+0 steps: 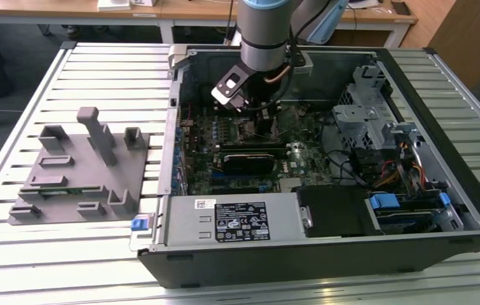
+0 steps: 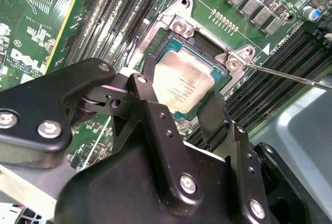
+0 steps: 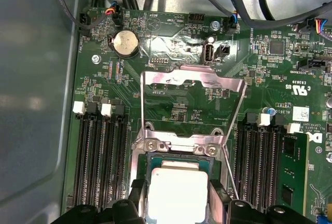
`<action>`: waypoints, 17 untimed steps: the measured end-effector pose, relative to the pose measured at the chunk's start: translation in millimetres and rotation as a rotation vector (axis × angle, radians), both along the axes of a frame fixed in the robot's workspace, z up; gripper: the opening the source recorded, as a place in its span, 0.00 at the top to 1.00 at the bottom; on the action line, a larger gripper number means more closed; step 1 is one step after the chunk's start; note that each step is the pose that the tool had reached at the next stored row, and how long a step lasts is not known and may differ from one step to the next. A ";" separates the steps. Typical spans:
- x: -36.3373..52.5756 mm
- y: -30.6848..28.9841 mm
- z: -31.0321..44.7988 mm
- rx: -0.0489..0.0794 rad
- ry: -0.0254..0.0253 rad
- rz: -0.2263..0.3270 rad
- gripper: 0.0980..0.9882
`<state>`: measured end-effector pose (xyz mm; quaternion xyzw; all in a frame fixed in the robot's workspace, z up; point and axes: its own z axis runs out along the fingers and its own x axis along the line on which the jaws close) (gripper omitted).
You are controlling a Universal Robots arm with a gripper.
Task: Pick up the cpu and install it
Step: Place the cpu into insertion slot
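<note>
The cpu (image 2: 182, 78) (image 3: 176, 192), a small square chip with a pale silver top, lies flat in the open socket (image 3: 179, 146) on the green motherboard (image 1: 248, 136). My gripper (image 2: 181, 88) (image 3: 177, 199) (image 1: 261, 122) reaches down into the computer case, right over the socket. Its two black fingers (image 2: 148, 71) stand on opposite sides of the chip, but it is open and not gripping the chip. The socket's metal load plate (image 3: 192, 79) stands swung open beyond the chip. In the exterior view the arm hides the chip.
Rows of black memory slots (image 3: 101, 151) (image 3: 264, 151) flank the socket. A thin metal lever (image 2: 290, 74) juts out beside it. The case holds a drive cage (image 1: 376, 121), cables and a power supply (image 1: 231, 219). A grey plastic fixture (image 1: 79, 168) sits on the slatted table at the exterior view's left.
</note>
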<state>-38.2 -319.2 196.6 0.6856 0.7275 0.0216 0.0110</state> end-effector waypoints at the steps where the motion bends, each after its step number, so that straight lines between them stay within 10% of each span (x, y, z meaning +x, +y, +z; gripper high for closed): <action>1: 0.0 0.0 0.7 0.000 0.0000 0.000 0.43; 9: 0.0 0.0 11.3 0.000 -0.0001 0.000 0.45; 17: 0.0 0.0 18.1 0.000 0.0002 0.000 0.78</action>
